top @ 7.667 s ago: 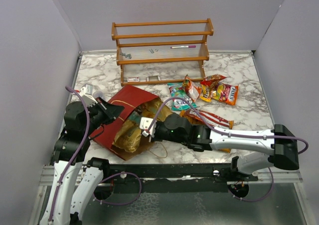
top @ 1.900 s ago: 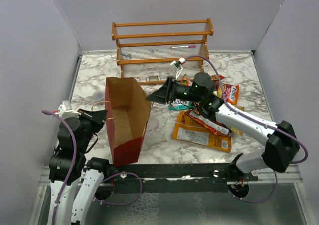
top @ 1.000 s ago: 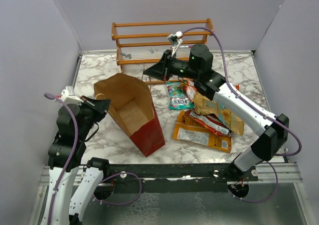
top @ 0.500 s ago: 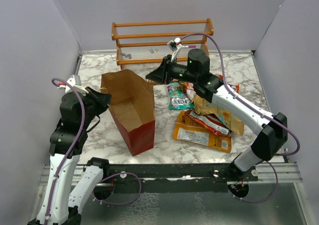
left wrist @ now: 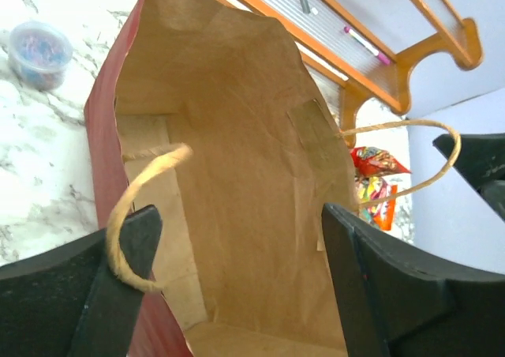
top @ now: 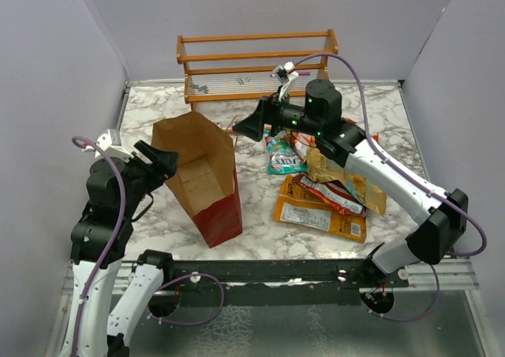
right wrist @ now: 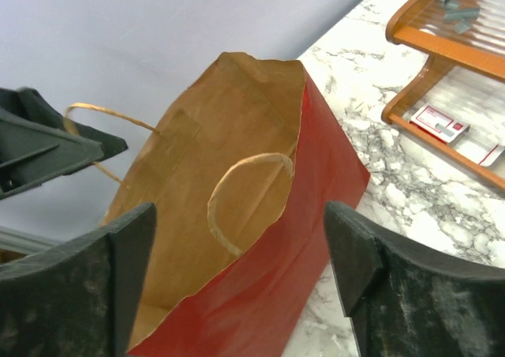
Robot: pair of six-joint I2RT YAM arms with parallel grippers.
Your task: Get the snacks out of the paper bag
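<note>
Top external view. "Where is the big paper bag (top: 207, 189), dark red outside and brown inside?" asks Sam.
"It stands up on the white marble table (top: 383, 108), mouth open, between the two arms," says Mia. "The crinkly orange, yellow and red snack packets (top: 319, 208) lie in a heap to its right, apart from it."
"And the hands?"
"The left gripper (top: 164, 163) is spread wide by the bag's left side. The right gripper (top: 246, 124) is spread wide near its far edge. Both hold nothing."

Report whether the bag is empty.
Empty, as far as shown: the bag stands open, only bare brown paper inside; snacks lie outside.
</note>
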